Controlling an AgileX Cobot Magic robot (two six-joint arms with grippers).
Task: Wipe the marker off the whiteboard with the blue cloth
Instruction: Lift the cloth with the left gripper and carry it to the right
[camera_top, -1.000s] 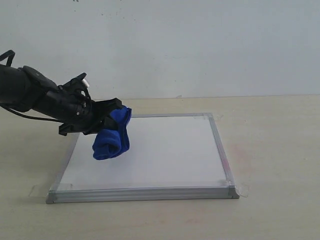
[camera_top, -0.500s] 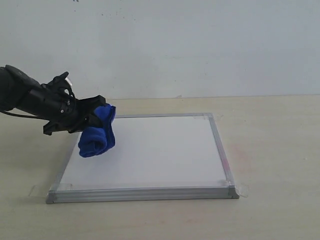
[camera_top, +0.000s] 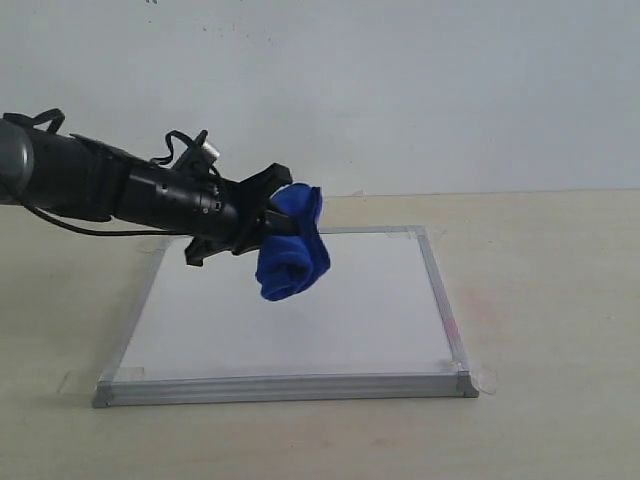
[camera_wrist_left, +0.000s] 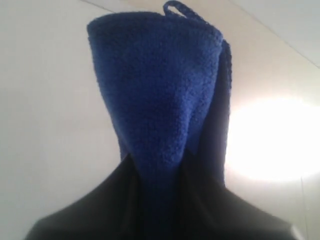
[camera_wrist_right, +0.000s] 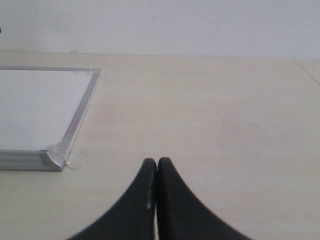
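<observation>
The left gripper (camera_top: 268, 213) reaches in from the left above the whiteboard (camera_top: 350, 320). Its jaws stand narrow and are clamped on the upper end of the blue cloth (camera_top: 292, 250). The cloth is a thick, fuzzy, deep-blue roll that hangs tilted below the fingers over the middle-left part of the board. Whether its lower end touches the surface cannot be told. In the left wrist view the cloth (camera_wrist_left: 160, 100) rises out of the dark fingers (camera_wrist_left: 100, 210) and fills the middle of the frame, with a small loop at its far edge. The board lies flat on the table (camera_top: 540, 300), and its framed surface reads plain white. The right gripper (camera_wrist_right: 156, 167) has its fingertips pressed together, holding nothing, above bare table near a taped corner of the board (camera_wrist_right: 35, 105).
</observation>
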